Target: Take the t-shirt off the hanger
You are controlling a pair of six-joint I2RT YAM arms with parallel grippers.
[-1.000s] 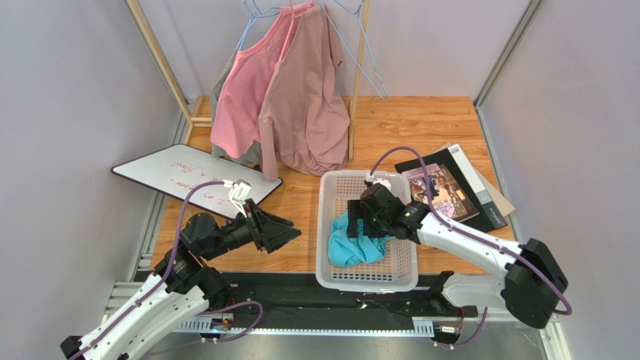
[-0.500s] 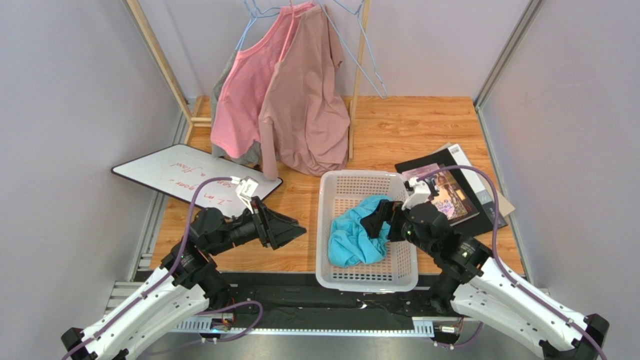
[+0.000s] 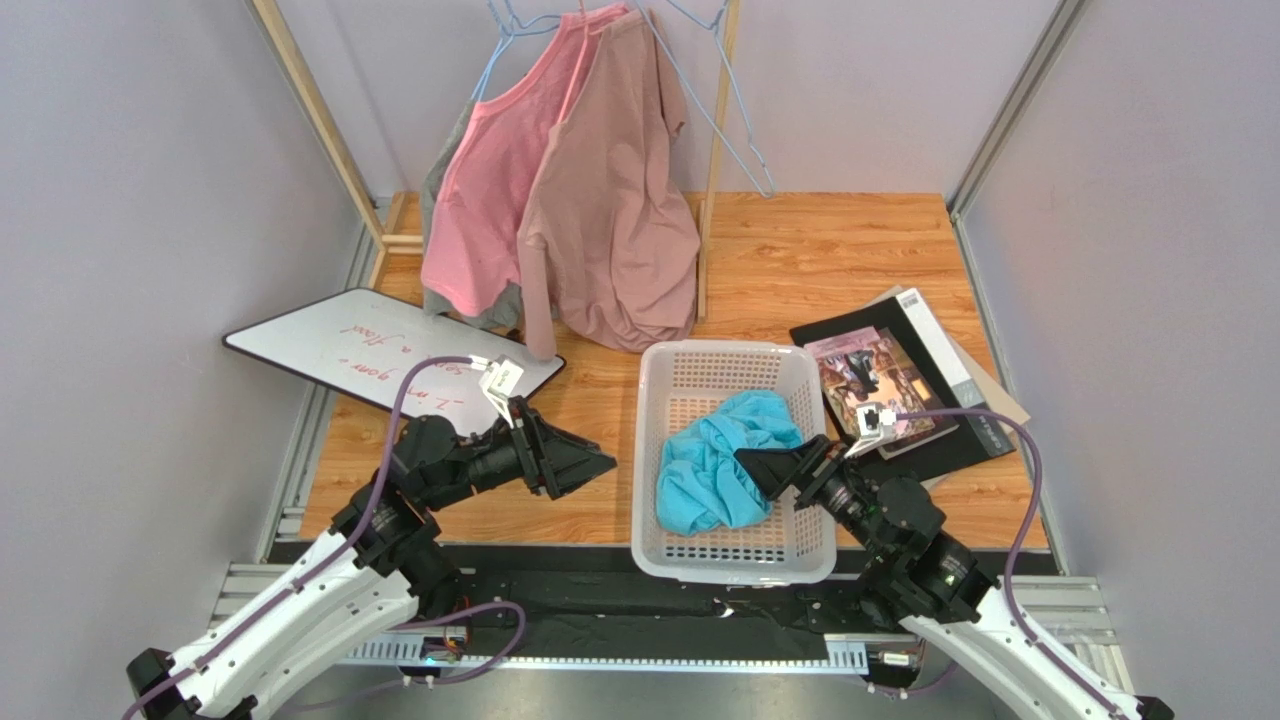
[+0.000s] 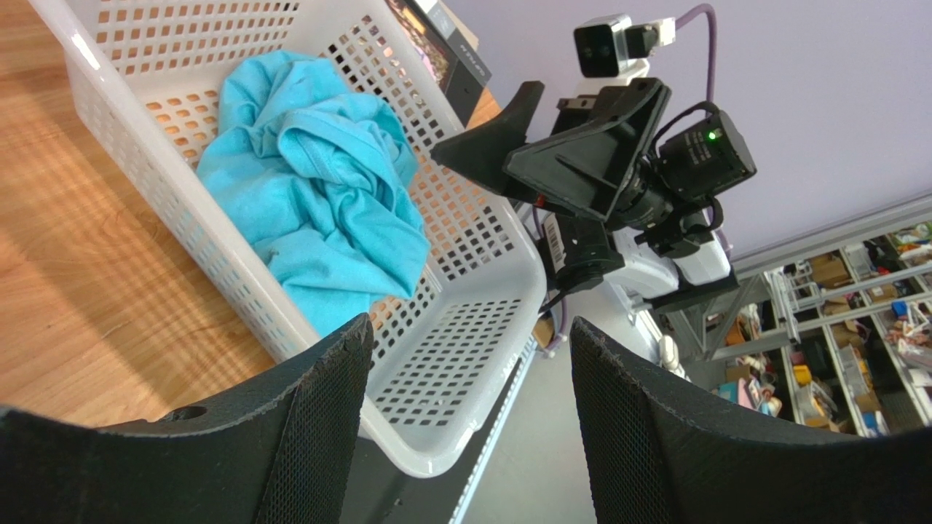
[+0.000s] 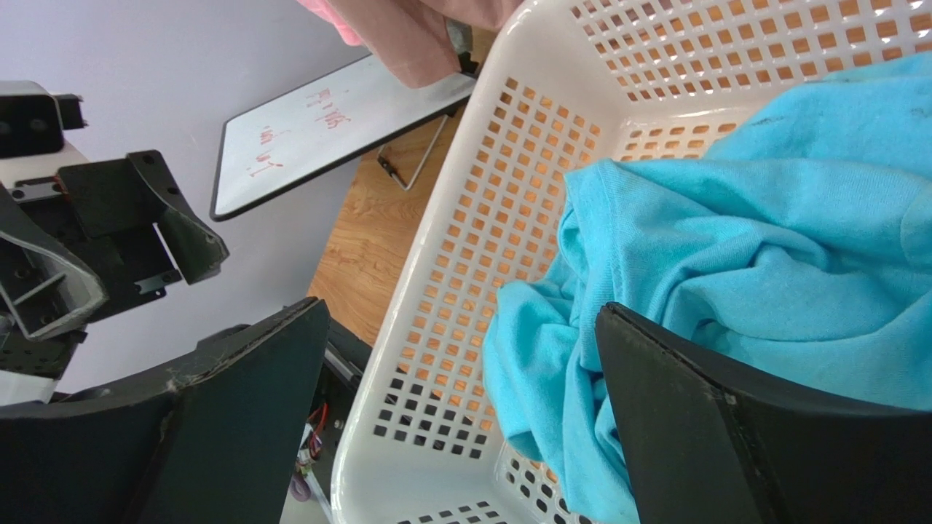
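Note:
The teal t-shirt (image 3: 718, 458) lies crumpled in the white basket (image 3: 672, 549), off any hanger; it also shows in the left wrist view (image 4: 312, 191) and the right wrist view (image 5: 755, 251). A bare light-blue wire hanger (image 3: 732, 113) hangs from the rack at the back. My left gripper (image 3: 598, 467) is open and empty, hovering left of the basket. My right gripper (image 3: 769, 470) is open and empty, above the basket's right rim, close to the t-shirt.
A salmon-pink shirt (image 3: 489, 188) and a brownish-pink shirt (image 3: 609, 210) hang on the rack at the back. A whiteboard (image 3: 361, 353) lies at left. Books (image 3: 902, 375) lie right of the basket.
My right gripper has moved up from the t-shirt. The t-shirt has settled in the basket. My left gripper shifted slightly right.

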